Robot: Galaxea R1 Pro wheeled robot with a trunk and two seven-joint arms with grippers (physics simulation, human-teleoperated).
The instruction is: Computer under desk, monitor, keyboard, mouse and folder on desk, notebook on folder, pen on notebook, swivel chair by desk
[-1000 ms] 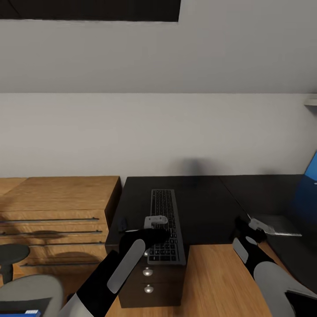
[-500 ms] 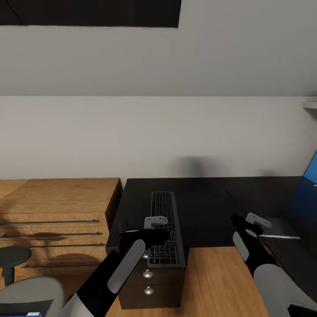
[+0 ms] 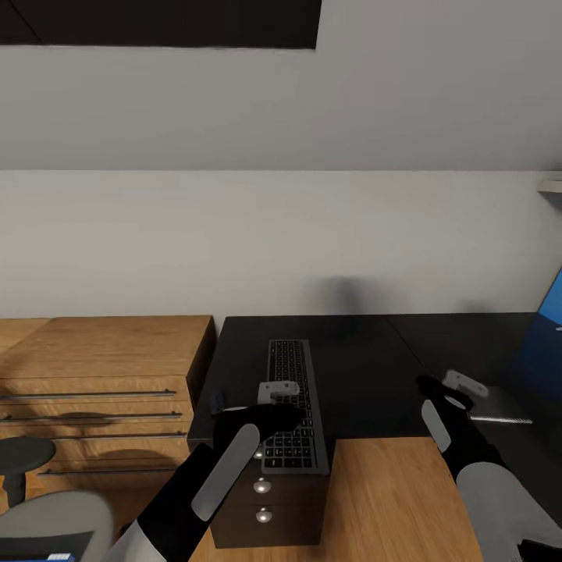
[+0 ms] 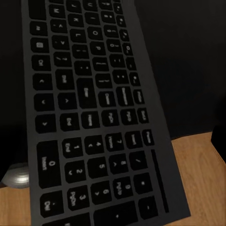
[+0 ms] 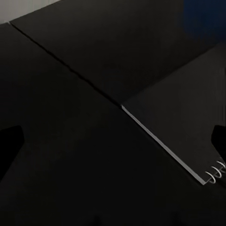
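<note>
Keyboard (image 3: pixel 293 404): in the head view it lies lengthwise at lower centre on the bench (image 3: pixel 359 367), its near end overhanging the front edge. The left gripper (image 3: pixel 278 393) hovers above it; jaw state cannot be told. A pull or nudge could tip it off. The right gripper (image 3: pixel 462 385), lower right, hovers by the notebook (image 3: pixel 499 404), jaw state unclear.

Left wrist view: the keyboard's numpad end projects over the floor (image 4: pixel 197 155).

Right wrist view: notebook (image 5: pixel 188 117) lies flat at frame right; a low approach could shove it.
</note>
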